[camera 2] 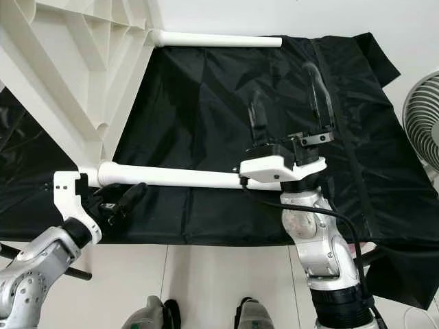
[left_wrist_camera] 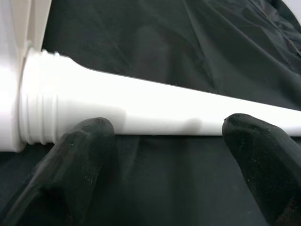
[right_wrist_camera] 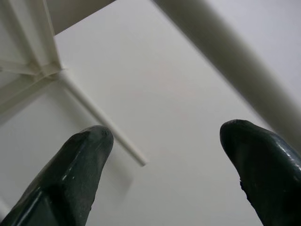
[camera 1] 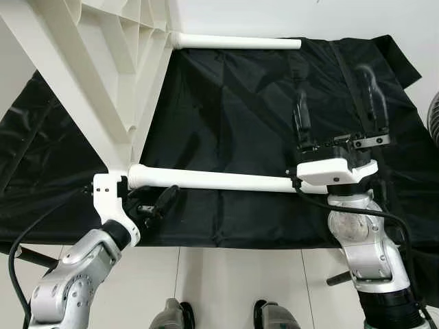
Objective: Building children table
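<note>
I see the white tabletop (camera 1: 89, 75) tipped on the black sheet (camera 1: 233, 103), at least three legs attached. My left gripper (camera 1: 152, 205), fingers spread, sits beside the near leg (camera 1: 219, 181) at its threaded base. My right gripper (camera 1: 339, 113) moves open, high above the sheet; the far leg (camera 1: 236, 42) lies well apart.

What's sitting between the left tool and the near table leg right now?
Nothing visible. The left tool is open beside the near leg, close to its threaded end at the tabletop. Between its fingers and the leg lies only the black sheet.
</note>
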`<state>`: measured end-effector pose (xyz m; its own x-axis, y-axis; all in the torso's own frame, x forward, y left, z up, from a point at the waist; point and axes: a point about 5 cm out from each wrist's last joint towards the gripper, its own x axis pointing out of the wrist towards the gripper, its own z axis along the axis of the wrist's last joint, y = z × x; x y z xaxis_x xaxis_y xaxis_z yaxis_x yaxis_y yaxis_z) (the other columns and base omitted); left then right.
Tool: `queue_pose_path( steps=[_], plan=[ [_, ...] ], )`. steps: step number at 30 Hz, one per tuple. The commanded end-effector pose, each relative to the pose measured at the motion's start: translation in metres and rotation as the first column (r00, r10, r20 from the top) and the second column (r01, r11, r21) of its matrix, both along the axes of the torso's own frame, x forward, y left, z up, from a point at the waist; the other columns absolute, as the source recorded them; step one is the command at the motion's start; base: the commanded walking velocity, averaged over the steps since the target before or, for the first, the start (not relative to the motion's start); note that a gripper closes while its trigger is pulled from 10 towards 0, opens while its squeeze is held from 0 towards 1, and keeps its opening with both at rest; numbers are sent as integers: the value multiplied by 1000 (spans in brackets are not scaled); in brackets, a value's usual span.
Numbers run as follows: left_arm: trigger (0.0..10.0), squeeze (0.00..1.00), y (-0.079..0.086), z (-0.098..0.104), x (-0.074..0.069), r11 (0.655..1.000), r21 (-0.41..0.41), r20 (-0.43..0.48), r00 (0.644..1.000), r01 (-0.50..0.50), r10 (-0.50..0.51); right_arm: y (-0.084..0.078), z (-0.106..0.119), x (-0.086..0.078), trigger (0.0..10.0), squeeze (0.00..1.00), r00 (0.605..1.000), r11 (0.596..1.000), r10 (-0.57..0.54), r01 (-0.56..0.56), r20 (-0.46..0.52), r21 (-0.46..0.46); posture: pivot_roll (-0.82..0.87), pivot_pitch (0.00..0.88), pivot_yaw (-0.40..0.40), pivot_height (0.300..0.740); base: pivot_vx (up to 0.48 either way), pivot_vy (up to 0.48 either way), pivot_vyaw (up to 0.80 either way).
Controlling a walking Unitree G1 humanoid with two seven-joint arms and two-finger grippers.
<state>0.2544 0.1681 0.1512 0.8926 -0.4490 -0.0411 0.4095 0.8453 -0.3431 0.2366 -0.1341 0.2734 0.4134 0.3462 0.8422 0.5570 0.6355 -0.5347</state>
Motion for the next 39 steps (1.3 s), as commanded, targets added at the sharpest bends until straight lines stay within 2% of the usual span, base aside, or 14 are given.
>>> queue_pose_path(
  steps=[1,3,6,9,12,18,21,27,34,39],
  plan=[
    [10000,0,6,-4,1,1000,8,-18,999,-27,27,3,6,-6,10000,0,997,1000,1,1,76,-18,-18,168,100,740,0,0,0],
    [10000,0,8,-3,5,999,11,-15,999,-32,32,3,18,-6,10000,0,985,999,-32,36,170,-21,-22,167,117,740,0,0,0],
    [10000,0,10,-2,9,999,15,-14,999,-35,35,3,28,-4,10000,0,973,998,-55,58,226,-8,-22,163,125,740,0,0,0],
    [10000,0,10,-2,9,999,15,-14,999,-35,35,3,28,-4,10000,0,973,998,-55,58,226,-8,-22,163,125,740,0,0,0],
    [10000,0,12,2,17,999,31,-5,999,-44,44,7,46,0,10000,0,944,998,-49,57,326,-16,-30,161,134,740,0,0,0],
    [10000,0,14,4,23,998,28,6,999,-54,53,13,62,0,10000,0,927,999,-4,17,374,-34,-35,160,132,740,0,0,0],
    [10000,0,14,5,25,998,25,11,998,-57,57,21,75,3,10000,0,934,995,47,-13,355,-98,-45,161,131,740,0,0,0],
    [10000,0,13,5,27,998,23,13,998,-56,55,26,82,8,10000,0,950,989,96,-57,296,-139,-51,165,130,740,0,0,0],
    [10000,0,10,7,28,999,19,18,999,-43,43,37,99,21,10000,0,974,955,174,-132,142,-264,-51,165,130,740,0,0,0],
    [10000,0,9,10,31,999,19,28,999,-37,36,39,106,25,10000,0,976,932,202,-164,86,-323,-67,173,134,740,0,0,0]
  ],
)
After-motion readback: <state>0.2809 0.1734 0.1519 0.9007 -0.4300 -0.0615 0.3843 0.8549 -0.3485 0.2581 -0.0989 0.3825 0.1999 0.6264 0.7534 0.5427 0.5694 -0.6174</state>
